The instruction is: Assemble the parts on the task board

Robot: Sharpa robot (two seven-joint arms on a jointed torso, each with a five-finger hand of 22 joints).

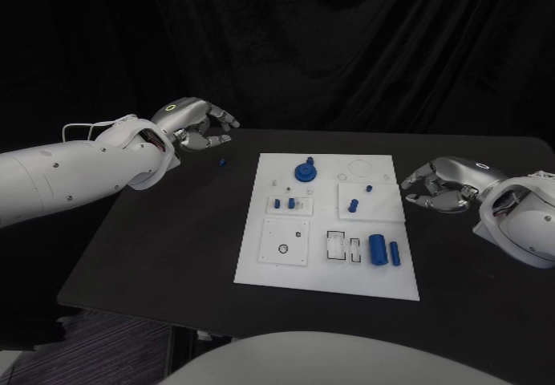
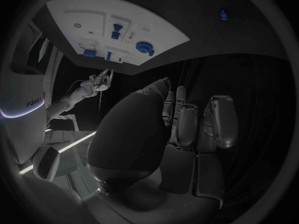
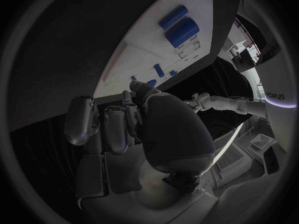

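Note:
The white task board [image 1: 330, 277] lies mid-table. A blue gear-like part [image 1: 305, 171] stands near its far edge, small blue pegs [image 1: 283, 204] sit in the middle, and two blue cylinders [image 1: 377, 248] lie at its near right. One small blue piece [image 1: 221, 162] rests loose on the table left of the board. My left hand [image 1: 196, 127] hovers beyond that piece, fingers curled in and holding nothing. My right hand [image 1: 439, 186] sits just off the board's right edge, also curled and holding nothing. In the left wrist view the folded fingers [image 2: 187, 124] face the board [image 2: 81, 7].
Black table [image 1: 162, 233] spreads wide to the left of the board and on the right. The right wrist view has the two cylinders [image 3: 181, 31] on the board [image 3: 143, 40] beyond my curled fingers [image 3: 112, 129].

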